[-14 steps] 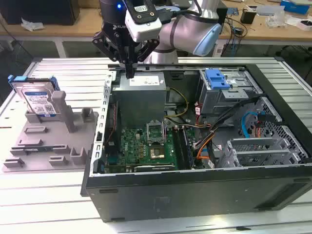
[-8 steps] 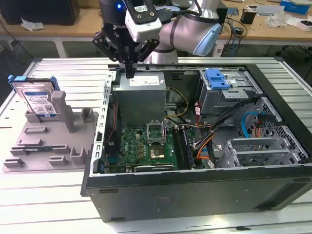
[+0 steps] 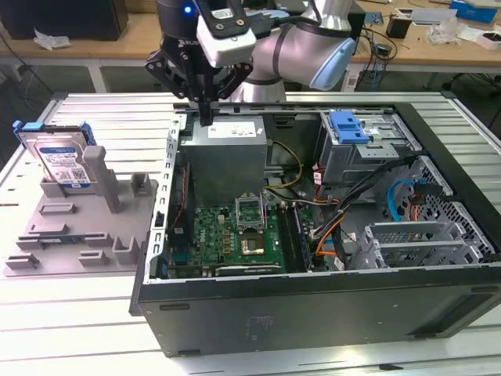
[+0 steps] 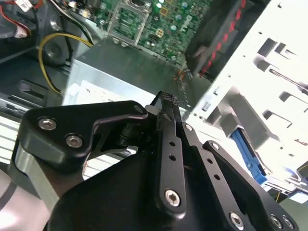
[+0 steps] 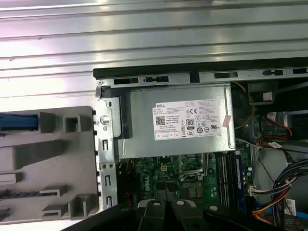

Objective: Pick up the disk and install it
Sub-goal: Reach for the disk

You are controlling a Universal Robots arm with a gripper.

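The disk [image 3: 61, 159], a silver drive with a white-and-blue label in a blue carrier, stands upright in a grey holder [image 3: 117, 227] at the exterior view's left, outside the computer case. The first wrist view catches its blue carrier edge [image 5: 17, 121]. My gripper [image 3: 205, 116] hangs above the case's back corner, over the edge of the grey power-supply box [image 3: 227, 153], well to the right of the disk in the exterior view. Its fingers [image 4: 166, 103] are pressed together with nothing between them.
The open black computer case [image 3: 313, 305] lies on a slatted metal table. Inside are the labelled power supply [image 5: 173, 120], a green motherboard [image 3: 235, 235], loose cables and a metal drive cage [image 3: 376, 153] with a bare blue bracket [image 3: 348, 127] on top.
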